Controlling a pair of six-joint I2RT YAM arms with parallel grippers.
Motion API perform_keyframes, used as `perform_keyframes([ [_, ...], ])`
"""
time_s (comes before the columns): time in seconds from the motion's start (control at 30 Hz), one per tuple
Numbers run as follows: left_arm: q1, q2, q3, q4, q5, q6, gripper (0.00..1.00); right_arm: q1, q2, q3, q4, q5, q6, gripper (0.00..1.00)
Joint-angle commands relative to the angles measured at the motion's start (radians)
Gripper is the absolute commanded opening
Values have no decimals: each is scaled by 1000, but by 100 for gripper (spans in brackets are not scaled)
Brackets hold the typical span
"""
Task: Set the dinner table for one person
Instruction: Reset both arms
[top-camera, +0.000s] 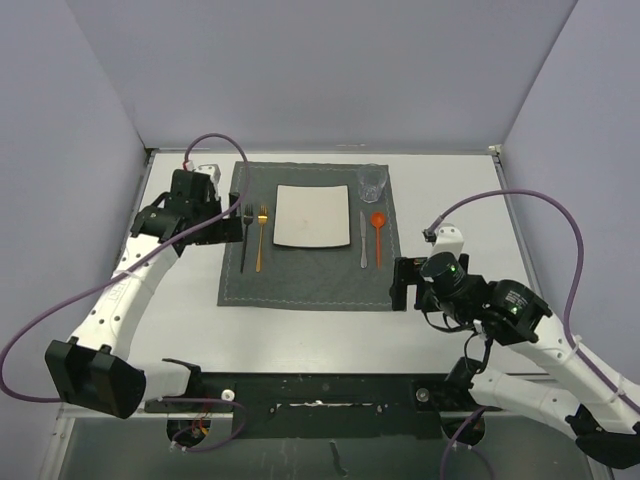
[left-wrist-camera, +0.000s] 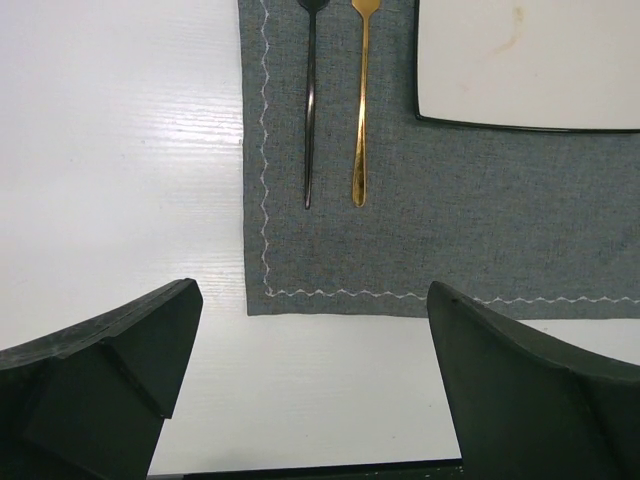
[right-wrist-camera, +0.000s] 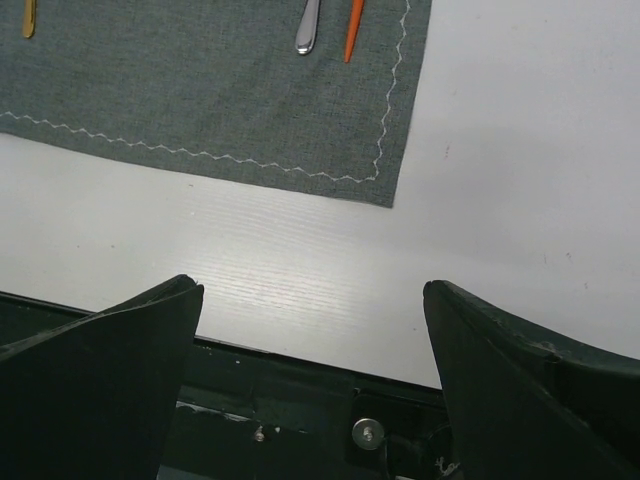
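The white dinner table (top-camera: 470, 200) carries a dark grey placemat (top-camera: 310, 285). On the mat lie a white square plate (top-camera: 312, 216), a black fork (top-camera: 244, 245) and a gold fork (top-camera: 261, 245) left of the plate, and a silver utensil (top-camera: 363, 240) and an orange spoon (top-camera: 378, 232) right of it. A clear glass (top-camera: 372, 183) stands at the mat's far right corner. My left gripper (top-camera: 236, 228) hovers open and empty at the mat's left edge by the forks. My right gripper (top-camera: 403, 284) is open and empty by the mat's near right corner.
The left wrist view shows the fork handles (left-wrist-camera: 358, 150), the plate's corner (left-wrist-camera: 520, 60) and the mat's near left corner (left-wrist-camera: 255, 300). The right wrist view shows the mat's near right corner (right-wrist-camera: 385, 190) and the table's dark front rail (right-wrist-camera: 300, 410). Grey walls enclose three sides.
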Motion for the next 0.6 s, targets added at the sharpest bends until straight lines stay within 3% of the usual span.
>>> perform_keyframes([
  [0.0,1,-60,43,35,10,38,98,10,27,37,42,29,-18,98],
  [0.4,2,-141,-65,144,21,50,98,17,71,101,12,57,-28,98],
  [0.57,2,-94,-19,94,10,47,98,19,31,86,42,85,-60,98],
])
